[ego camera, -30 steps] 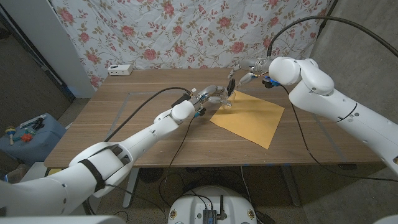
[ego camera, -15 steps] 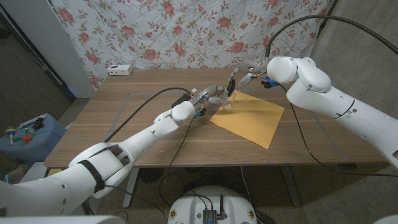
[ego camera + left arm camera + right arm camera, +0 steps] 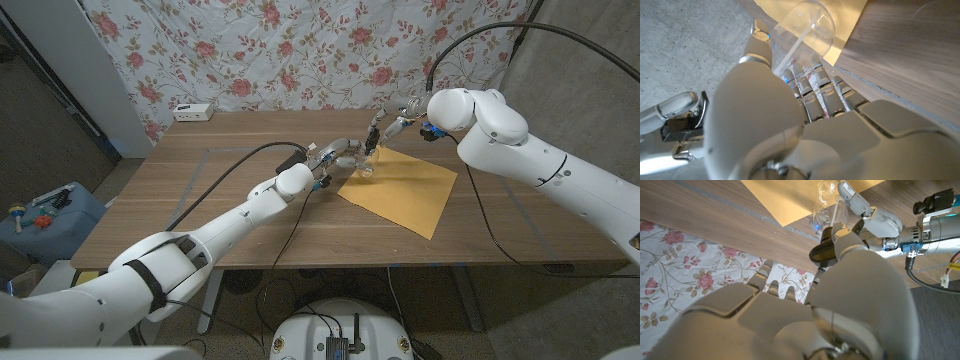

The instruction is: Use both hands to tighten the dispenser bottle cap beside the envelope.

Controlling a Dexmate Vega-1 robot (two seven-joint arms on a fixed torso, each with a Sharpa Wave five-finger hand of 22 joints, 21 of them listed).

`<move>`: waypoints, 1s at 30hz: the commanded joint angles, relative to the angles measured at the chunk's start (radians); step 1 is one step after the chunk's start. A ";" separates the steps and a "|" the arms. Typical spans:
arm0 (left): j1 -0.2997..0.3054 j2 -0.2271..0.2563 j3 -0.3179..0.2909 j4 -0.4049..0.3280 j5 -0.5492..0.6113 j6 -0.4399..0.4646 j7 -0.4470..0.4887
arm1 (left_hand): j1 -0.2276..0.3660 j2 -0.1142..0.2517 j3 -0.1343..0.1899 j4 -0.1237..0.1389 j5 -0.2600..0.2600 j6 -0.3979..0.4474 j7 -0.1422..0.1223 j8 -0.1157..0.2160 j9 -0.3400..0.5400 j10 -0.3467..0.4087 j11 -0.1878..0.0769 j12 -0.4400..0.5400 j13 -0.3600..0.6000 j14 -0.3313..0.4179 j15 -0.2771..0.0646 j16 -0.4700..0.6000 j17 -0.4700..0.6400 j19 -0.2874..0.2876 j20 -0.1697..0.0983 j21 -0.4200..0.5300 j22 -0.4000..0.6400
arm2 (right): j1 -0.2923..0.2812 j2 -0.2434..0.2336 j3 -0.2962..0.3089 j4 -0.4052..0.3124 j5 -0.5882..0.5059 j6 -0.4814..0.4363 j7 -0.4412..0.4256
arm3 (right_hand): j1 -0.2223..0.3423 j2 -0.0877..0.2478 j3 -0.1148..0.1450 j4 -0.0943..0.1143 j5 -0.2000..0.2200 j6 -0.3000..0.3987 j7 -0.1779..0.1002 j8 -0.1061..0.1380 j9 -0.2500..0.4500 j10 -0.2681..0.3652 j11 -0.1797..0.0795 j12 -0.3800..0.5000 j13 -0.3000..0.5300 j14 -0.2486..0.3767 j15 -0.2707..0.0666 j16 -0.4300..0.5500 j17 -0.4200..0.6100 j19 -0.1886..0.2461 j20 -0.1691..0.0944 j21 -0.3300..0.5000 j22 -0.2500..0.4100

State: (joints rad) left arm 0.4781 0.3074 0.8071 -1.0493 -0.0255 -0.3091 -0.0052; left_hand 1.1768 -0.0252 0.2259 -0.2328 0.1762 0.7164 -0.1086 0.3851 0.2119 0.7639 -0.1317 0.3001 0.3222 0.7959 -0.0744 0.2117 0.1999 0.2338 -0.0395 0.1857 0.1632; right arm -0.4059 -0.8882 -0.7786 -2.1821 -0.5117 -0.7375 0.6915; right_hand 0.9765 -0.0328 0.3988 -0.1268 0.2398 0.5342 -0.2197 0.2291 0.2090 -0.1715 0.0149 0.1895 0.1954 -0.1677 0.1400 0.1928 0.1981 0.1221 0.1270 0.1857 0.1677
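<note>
Left hand [image 3: 338, 155] fingers [image 3: 812, 92] wrapped around clear bottle [image 3: 365, 164], which stands on the envelope's [image 3: 400, 187] far-left corner, toward the table's [image 3: 200, 190] far edge. Right hand [image 3: 385, 128] fingers [image 3: 837, 232] closed on the black cap [image 3: 822, 251] on top.

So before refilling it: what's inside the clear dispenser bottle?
Through the bottle wall only a thin dip tube shows, no visible liquid. The left hand covers its upper part.
</note>
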 commanded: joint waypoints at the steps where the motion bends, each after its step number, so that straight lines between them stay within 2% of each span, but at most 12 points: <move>1: 0.014 0.011 -0.004 -0.030 0.004 0.011 0.005 | -0.086 0.126 0.086 0.081 0.008 0.165 0.015 0.021 0.003 0.084 -0.035 0.007 0.215 0.021 -0.110 0.004 0.004 0.010 -0.089 -0.003 0.001 | -0.001 -0.007 -0.005 -0.009 0.037 -0.027 -0.036 | -0.029 0.001 -0.007 0.017 -0.010 0.020 0.001 0.000 0.001 0.013 0.008 0.012 0.001 0.009 0.004 0.012 0.004 0.020 -0.010 0.007 0.000; 15: 0.017 0.016 -0.004 -0.039 0.007 0.008 0.002 | -0.087 0.126 0.086 0.081 0.008 0.164 0.013 0.020 0.003 0.085 -0.035 0.006 0.216 0.018 -0.109 0.003 0.005 0.009 -0.088 -0.003 0.001 | 0.006 -0.008 -0.020 -0.021 0.061 -0.067 -0.067 | -0.122 0.000 -0.044 0.049 -0.020 0.089 0.002 0.014 0.000 0.075 0.008 0.029 0.000 0.049 -0.003 0.025 0.005 0.057 -0.024 0.012 0.000; 18: 0.019 0.019 -0.005 -0.046 0.008 0.009 0.002 | -0.086 0.124 0.086 0.080 0.007 0.164 0.013 0.020 0.003 0.087 -0.035 0.006 0.216 0.020 -0.110 0.004 0.004 0.009 -0.089 -0.003 0.001 | 0.008 -0.006 -0.024 -0.025 0.065 -0.076 -0.073 | -0.152 -0.001 -0.057 0.059 -0.021 0.119 0.002 0.020 0.000 0.096 0.015 0.033 -0.001 0.061 -0.008 0.028 0.005 0.067 -0.028 0.012 0.000; 30: 0.031 0.028 -0.010 -0.064 0.010 0.009 0.007 | -0.087 0.125 0.086 0.081 0.007 0.166 0.014 0.021 0.003 0.085 -0.036 0.004 0.217 0.019 -0.108 0.003 0.004 0.009 -0.088 -0.003 0.001 | 0.021 -0.001 -0.057 -0.041 0.059 -0.123 -0.103 | -0.238 -0.016 -0.094 0.080 -0.025 0.228 0.006 0.039 -0.008 0.181 0.015 0.047 -0.002 0.106 -0.017 0.036 0.004 0.097 -0.034 0.012 0.001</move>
State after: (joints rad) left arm 0.5019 0.3297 0.8009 -1.1034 -0.0177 -0.2977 -0.0018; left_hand 1.1768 -0.0252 0.2258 -0.2327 0.1782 0.7165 -0.1085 0.4006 0.2120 0.7676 -0.1285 0.3016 0.3222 0.7953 -0.0751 0.2120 0.2041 0.2338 -0.0394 0.1857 0.1633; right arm -0.3939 -0.8937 -0.8110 -2.2092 -0.4487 -0.8229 0.6152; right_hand 0.7528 -0.0465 0.3136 -0.0504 0.2167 0.7338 -0.2143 0.2593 0.1985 -0.0096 0.0250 0.2294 0.1904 -0.0710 0.1217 0.2189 0.1998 0.2045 0.0948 0.1934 0.1677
